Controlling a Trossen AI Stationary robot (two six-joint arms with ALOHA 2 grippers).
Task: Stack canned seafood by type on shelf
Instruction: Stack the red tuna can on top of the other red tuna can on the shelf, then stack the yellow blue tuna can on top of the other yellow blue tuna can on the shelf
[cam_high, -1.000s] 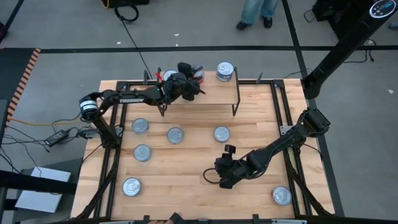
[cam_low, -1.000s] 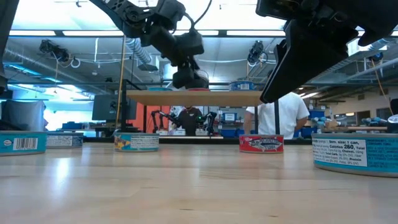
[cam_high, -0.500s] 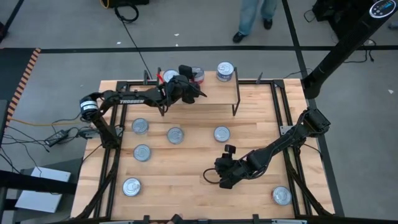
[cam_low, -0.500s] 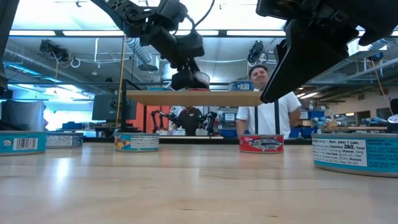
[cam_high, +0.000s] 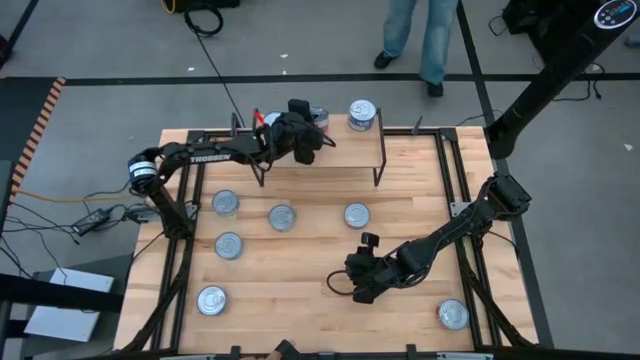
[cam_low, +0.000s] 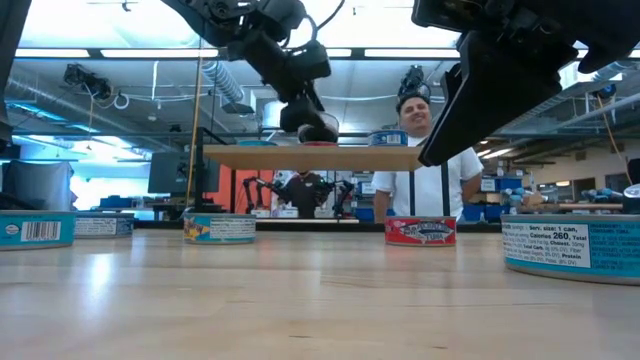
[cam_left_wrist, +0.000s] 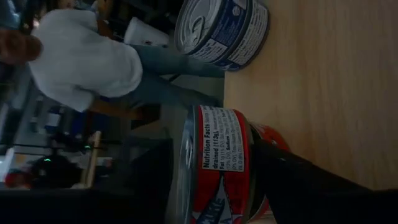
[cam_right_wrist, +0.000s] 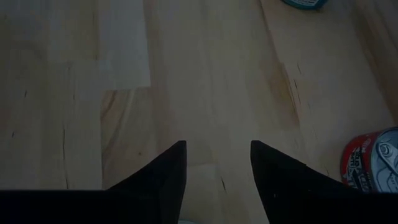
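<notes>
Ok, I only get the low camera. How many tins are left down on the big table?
Observer: Six in the high view, like this tin.
Operator: Is the right gripper holding one?
Observer: No. Its wrist view shows the right gripper open over bare table, with nothing between.
Operator: What's that other arm at, up on the shelf?
Observer: The left gripper is at a red tin. Its wrist view shows a nutrition label on the side, and a blue tin beside it on the shelf.
</notes>
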